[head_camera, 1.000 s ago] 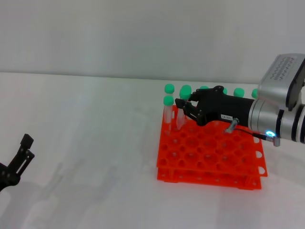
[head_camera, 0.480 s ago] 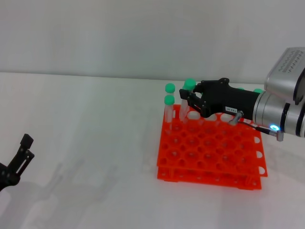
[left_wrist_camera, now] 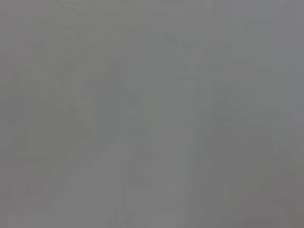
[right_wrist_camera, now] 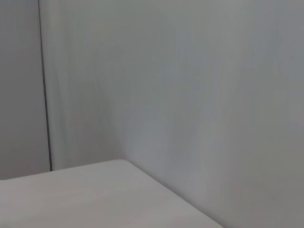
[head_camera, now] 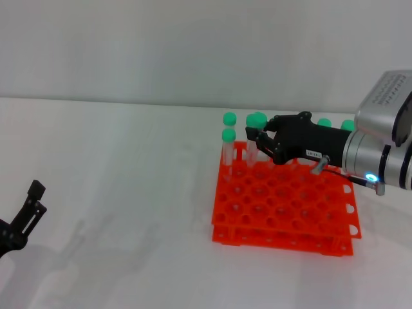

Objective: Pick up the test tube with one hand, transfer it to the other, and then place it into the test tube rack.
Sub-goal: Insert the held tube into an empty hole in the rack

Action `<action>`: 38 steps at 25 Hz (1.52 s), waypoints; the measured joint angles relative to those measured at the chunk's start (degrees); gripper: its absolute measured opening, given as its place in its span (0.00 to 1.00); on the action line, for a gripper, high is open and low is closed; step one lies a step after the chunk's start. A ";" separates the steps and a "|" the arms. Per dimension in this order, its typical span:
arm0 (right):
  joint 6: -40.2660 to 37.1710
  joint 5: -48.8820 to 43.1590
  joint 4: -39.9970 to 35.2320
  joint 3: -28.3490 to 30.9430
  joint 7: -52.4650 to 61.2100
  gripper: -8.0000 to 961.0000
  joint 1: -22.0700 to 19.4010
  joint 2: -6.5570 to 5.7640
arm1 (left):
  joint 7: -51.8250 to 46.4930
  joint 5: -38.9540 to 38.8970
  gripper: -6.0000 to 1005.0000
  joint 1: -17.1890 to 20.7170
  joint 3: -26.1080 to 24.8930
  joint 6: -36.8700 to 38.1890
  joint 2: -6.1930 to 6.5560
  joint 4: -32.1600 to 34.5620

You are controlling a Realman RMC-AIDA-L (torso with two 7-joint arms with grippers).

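Since a second ago, right tool (head_camera: 256,138) has risen slightly and drawn back toward the rack's far row. White bench (head_camera: 116,193) fills the frame; orange rack (head_camera: 283,212) sits right of centre. Right tool is closed on a green-capped tube (head_camera: 255,132) above the rack's far-left holes. Left tool (head_camera: 22,219), lower left, grip unreadable.

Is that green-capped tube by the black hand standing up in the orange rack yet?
Upright, but whether it is seated cannot be told. The test tube stands vertical over the test tube rack, at the right hand, which grips it near the cap.
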 joint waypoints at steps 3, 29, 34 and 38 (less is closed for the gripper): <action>0.04 -0.27 0.24 -0.54 -0.02 0.22 -0.01 -0.01 | 0.00 0.00 0.89 -0.10 0.00 0.00 0.00 0.00; 3.77 -0.75 0.12 -5.82 0.43 0.22 2.24 0.26 | -0.09 0.01 0.89 -0.05 0.00 -0.10 -0.09 -0.18; 4.56 -0.75 0.13 -6.41 0.50 0.22 2.41 0.45 | -0.09 0.01 0.89 0.01 0.00 -0.10 -0.08 -0.18; 5.34 -0.74 0.39 -6.72 0.61 0.22 2.71 0.61 | -0.09 0.01 0.89 0.01 0.00 -0.10 0.00 -0.18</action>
